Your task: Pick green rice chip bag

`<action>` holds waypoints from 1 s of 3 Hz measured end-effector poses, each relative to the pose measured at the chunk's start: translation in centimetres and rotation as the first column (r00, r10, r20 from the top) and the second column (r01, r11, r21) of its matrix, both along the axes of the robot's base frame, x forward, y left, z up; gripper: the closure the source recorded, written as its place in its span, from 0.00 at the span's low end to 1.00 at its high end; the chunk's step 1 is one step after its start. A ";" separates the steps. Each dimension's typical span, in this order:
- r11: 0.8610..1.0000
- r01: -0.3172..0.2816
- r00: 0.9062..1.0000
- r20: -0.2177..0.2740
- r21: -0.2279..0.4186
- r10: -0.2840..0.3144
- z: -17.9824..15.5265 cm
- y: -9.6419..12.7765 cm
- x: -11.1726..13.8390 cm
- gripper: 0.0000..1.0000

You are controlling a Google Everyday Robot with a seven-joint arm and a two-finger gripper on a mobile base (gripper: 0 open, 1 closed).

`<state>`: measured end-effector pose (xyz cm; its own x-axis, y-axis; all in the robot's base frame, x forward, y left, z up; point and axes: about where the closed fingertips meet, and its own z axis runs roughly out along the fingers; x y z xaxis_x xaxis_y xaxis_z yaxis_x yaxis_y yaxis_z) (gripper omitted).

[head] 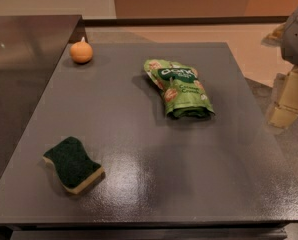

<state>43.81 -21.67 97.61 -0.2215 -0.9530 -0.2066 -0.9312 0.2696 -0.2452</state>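
The green rice chip bag point(179, 88) lies flat on the dark grey table point(154, 174), right of centre toward the back. It is crinkled light-green foil with a dark-green logo band, white lettering and orange-red round pictures. My gripper point(289, 101) is at the right edge of the view, beyond the table's right side and right of the bag, apart from it. It holds nothing that I can see.
A dark-green and yellow sponge point(74, 165) lies at the front left of the table. A small orange fruit point(81, 52) sits at the back left corner. A dark counter point(24, 54) adjoins the table on the left.
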 end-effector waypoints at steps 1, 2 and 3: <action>1.000 0.000 1.000 0.000 0.000 0.000 0.0 0.0 0.0 0.00; 0.999 0.033 0.999 -0.011 0.025 -0.032 -0.5 1.4 1.0 0.00; 0.994 0.095 0.995 -0.023 0.052 -0.094 -2.1 3.9 3.2 0.00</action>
<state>46.97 -17.80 95.49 -0.3146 -0.9157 -0.2502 -0.9058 0.3684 -0.2092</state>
